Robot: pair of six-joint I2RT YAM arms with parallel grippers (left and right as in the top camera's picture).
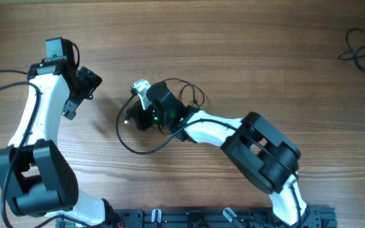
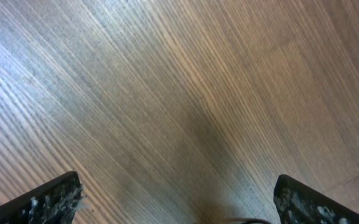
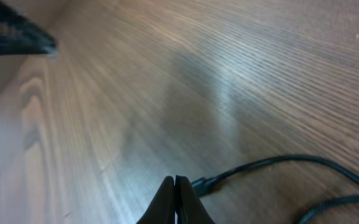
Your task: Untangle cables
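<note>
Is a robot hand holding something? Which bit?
Left gripper: open, empty. Right gripper: shut beside a cable plug; a hold cannot be told.

One cable (image 3: 279, 158) loops at the table's (image 1: 264, 57) centre (right gripper (image 3: 176, 186) over it); other cables (image 1: 359, 54) lie far right.

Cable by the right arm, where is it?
Overhead, the cable loops around the right gripper near the middle of the table, apart from the other cables at the top-right corner.

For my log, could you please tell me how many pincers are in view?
2: the left pincer, open, over the table at left; the right pincer, shut, mid-table by the cables. None seems hidden.
</note>
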